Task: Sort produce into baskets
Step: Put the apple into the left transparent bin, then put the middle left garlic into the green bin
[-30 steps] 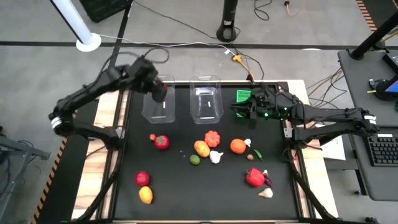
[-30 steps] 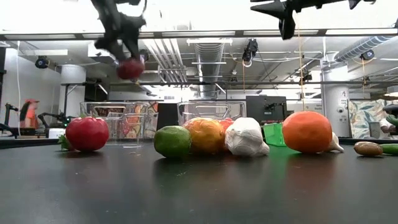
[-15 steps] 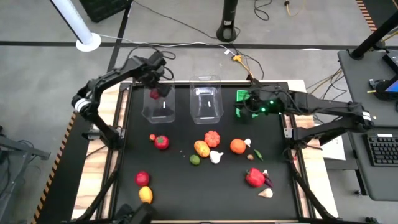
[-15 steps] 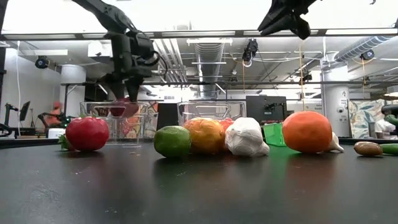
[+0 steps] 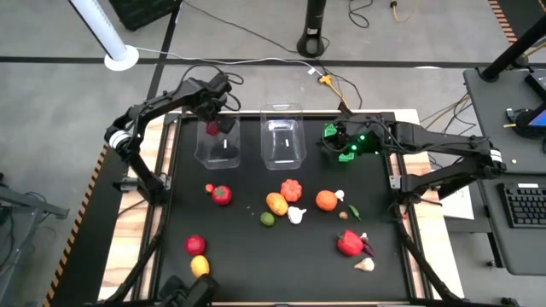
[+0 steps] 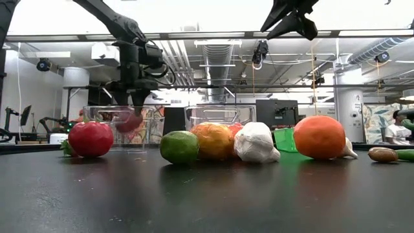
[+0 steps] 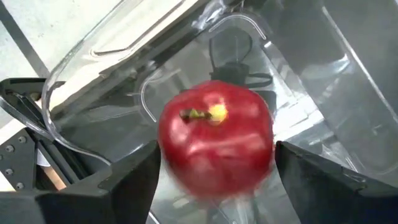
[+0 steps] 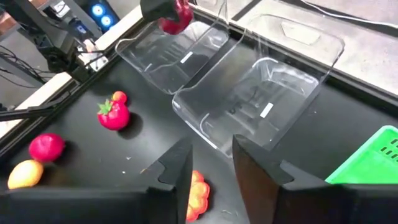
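My left gripper (image 5: 217,116) hangs open over the left clear tub (image 5: 223,152), at the table's far left. A red apple (image 7: 214,143) shows between its spread fingers (image 7: 124,180), blurred, and low inside the tub in the low view (image 6: 129,121). My right gripper (image 5: 339,145) is open and empty, high above the table beside the green mesh basket (image 5: 333,130). The right clear tub (image 5: 283,141) stands empty between them. The other produce lies loose on the black table.
Loose pieces lie mid-table: a red strawberry-like piece (image 5: 221,194), a red pumpkin (image 5: 292,189), a lime (image 5: 267,219), a garlic (image 5: 296,215) and an orange (image 5: 325,199). A red pepper (image 5: 350,243) is near right; a red (image 5: 195,245) and a yellow piece (image 5: 200,267) near left.
My left gripper has gone down and a little toward the far edge with the red apple, to just above the left clear tub. The apple now sits lower, inside the tub's walls. My right gripper has stayed by the green basket and turned a little.
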Action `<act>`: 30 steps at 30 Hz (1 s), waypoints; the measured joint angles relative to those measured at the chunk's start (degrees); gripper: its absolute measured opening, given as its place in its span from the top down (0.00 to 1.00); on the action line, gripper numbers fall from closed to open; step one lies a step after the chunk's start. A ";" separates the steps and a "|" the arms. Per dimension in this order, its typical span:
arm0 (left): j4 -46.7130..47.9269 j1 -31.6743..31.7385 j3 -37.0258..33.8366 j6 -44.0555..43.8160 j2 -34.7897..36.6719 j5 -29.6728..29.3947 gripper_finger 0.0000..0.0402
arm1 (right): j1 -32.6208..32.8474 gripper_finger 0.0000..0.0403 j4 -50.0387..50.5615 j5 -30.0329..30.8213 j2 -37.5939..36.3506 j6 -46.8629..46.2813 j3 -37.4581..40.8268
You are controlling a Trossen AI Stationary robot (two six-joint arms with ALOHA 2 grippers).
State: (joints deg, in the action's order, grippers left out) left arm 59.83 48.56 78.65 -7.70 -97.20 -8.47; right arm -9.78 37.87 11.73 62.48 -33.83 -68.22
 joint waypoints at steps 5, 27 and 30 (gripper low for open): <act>-0.08 -0.02 0.00 -0.02 0.64 0.00 0.25 | 0.02 0.64 0.92 -0.11 0.16 -0.81 0.06; -1.17 -27.93 -0.72 -4.26 26.54 0.54 0.25 | 14.15 0.54 2.71 -15.52 11.61 2.33 0.43; -1.22 -33.28 -0.74 -7.22 28.22 0.33 0.25 | 15.71 0.54 2.83 -15.50 13.95 3.66 0.89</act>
State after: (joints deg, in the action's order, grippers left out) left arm 58.61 15.27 77.91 -14.93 -68.98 -8.14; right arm 5.93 40.70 -3.77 76.43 -30.17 -67.33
